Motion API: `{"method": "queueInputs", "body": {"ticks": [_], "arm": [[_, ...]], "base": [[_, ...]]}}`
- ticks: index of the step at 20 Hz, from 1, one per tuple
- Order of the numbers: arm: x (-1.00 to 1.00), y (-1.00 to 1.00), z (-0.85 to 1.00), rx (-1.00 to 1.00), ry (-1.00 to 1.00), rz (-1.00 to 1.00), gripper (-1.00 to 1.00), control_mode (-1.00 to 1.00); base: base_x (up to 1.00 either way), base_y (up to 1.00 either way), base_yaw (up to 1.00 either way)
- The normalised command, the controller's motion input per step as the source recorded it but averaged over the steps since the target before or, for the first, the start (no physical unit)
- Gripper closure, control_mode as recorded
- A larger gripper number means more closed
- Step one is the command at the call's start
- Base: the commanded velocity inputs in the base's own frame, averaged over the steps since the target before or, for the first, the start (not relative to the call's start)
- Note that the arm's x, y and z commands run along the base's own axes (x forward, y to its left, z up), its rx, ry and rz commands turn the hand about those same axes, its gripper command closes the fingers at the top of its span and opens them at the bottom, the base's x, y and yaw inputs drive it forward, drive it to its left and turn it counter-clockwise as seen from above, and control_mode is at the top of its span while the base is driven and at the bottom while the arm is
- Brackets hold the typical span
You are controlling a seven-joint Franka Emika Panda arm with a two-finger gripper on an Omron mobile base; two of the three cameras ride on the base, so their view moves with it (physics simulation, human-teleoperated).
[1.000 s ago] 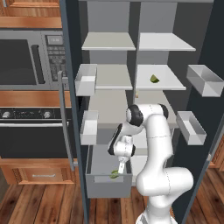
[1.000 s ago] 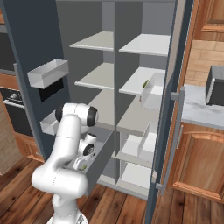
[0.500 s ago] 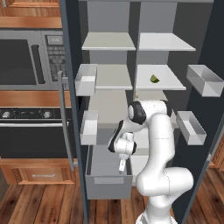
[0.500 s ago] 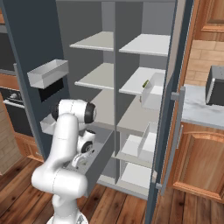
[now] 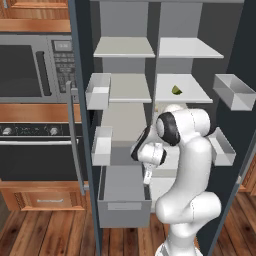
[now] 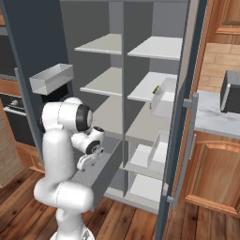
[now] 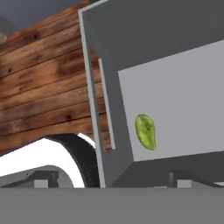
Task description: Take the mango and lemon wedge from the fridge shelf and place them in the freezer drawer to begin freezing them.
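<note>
The mango (image 7: 145, 131), smooth and yellow-green, lies loose on the floor of the pulled-out grey freezer drawer (image 5: 124, 206) (image 6: 105, 176) (image 7: 105, 43), near a corner. Just above the drawer hangs my gripper (image 5: 148, 176) (image 6: 87, 161) (image 7: 111, 183), pointing down and open, its fingertips (image 7: 41, 181) wide apart with nothing between them. The lemon wedge (image 5: 176, 90) (image 6: 155, 89) rests on the bright-white fridge shelf (image 5: 192, 95) (image 6: 140, 96) in the right column, well above the hand.
Both fridge doors stand open, with translucent bins (image 5: 98, 91) (image 5: 234, 92) (image 6: 51, 78) jutting from them on either side of the arm. A microwave (image 5: 30, 67) and oven (image 5: 35, 160) flank the left. A counter (image 6: 213, 117) lies to the right.
The gripper has opened and let go of the mango, which now lies in the drawer. The hand has risen slightly above the drawer.
</note>
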Motion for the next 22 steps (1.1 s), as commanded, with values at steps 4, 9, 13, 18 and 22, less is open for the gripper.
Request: {"method": "queueInputs", "body": {"ticks": [4, 9, 13, 18, 22], "arm": [[-0.46, -0.29, 1.00, 0.05, -0.06, -0.14, -1.00, -1.00], [-0.65, -0.04, 1.00, 0.05, -0.11, -0.18, -1.00, -1.00], [-0.70, -0.03, 1.00, 0.06, -0.06, -0.20, -1.00, -1.00], [-0.95, 0.00, 0.97, 0.01, -0.06, -0.29, -1.00, -1.00], [-0.94, 0.00, 1.00, 0.00, -0.07, -0.27, -1.00, -1.00]], "base": [[0.00, 0.00, 0.00], [0.00, 0.00, 0.00], [0.00, 0.00, 0.00], [0.00, 0.00, 0.00], [0.00, 0.00, 0.00]]}}
